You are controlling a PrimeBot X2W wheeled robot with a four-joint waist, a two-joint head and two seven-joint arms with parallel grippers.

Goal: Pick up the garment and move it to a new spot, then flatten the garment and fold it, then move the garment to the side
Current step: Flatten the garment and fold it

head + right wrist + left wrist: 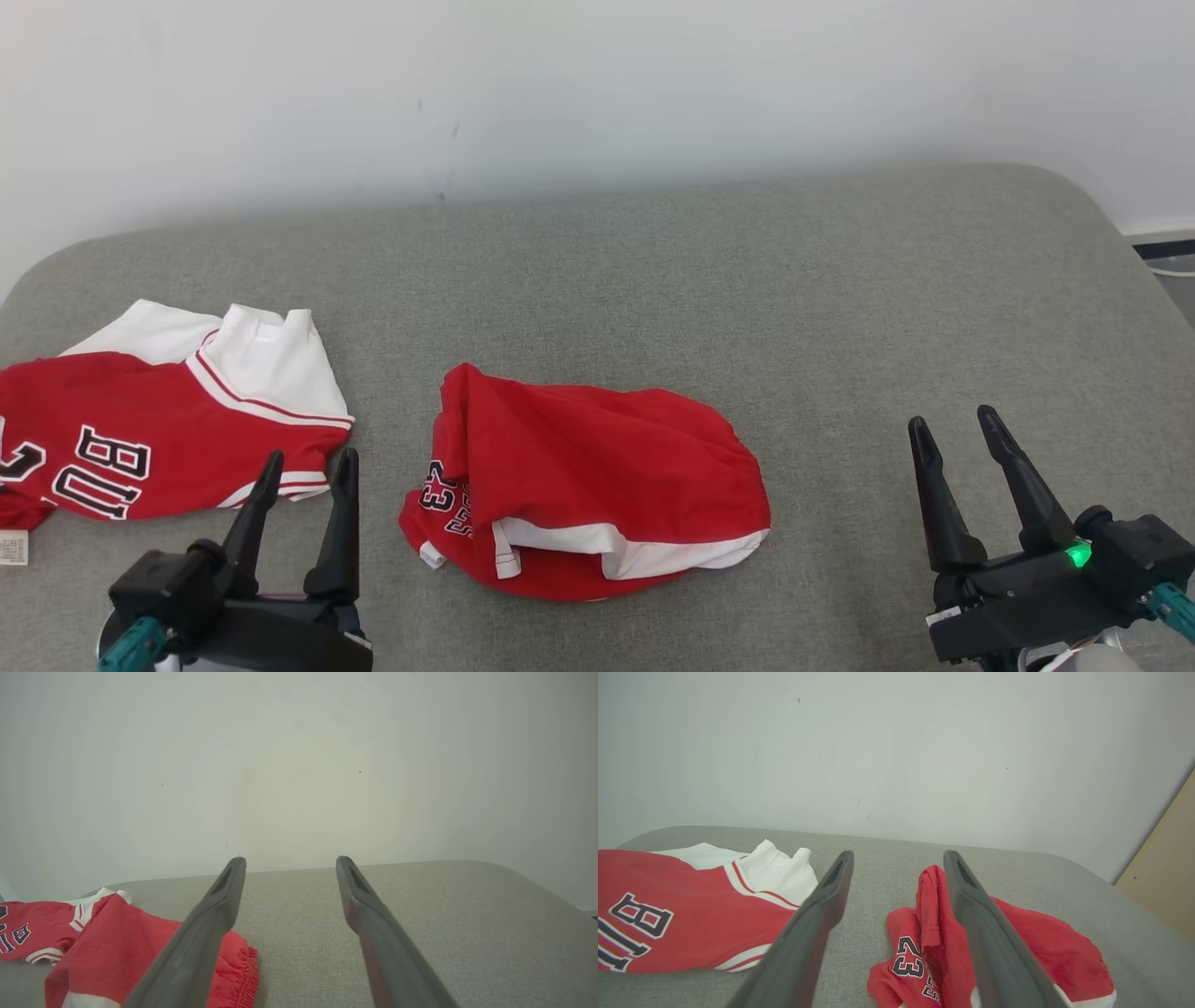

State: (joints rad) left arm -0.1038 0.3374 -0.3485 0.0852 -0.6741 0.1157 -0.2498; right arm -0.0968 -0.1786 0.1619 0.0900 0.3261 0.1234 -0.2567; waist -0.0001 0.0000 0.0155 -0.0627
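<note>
Red shorts (597,467) crumpled on grey cushion (653,280), "23" print at their left end, white hem along their near side. Left gripper (311,457) just left of shorts, fingers parted, nothing between them. Right gripper (952,419) well right of shorts, likewise parted, holding nothing. Red-white jersey (159,439) left of shorts, apart.

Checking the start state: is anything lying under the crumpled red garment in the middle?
The red garment lies bunched on the grey cushion, apart from the jersey. Anything beneath its folds is hidden.
</note>
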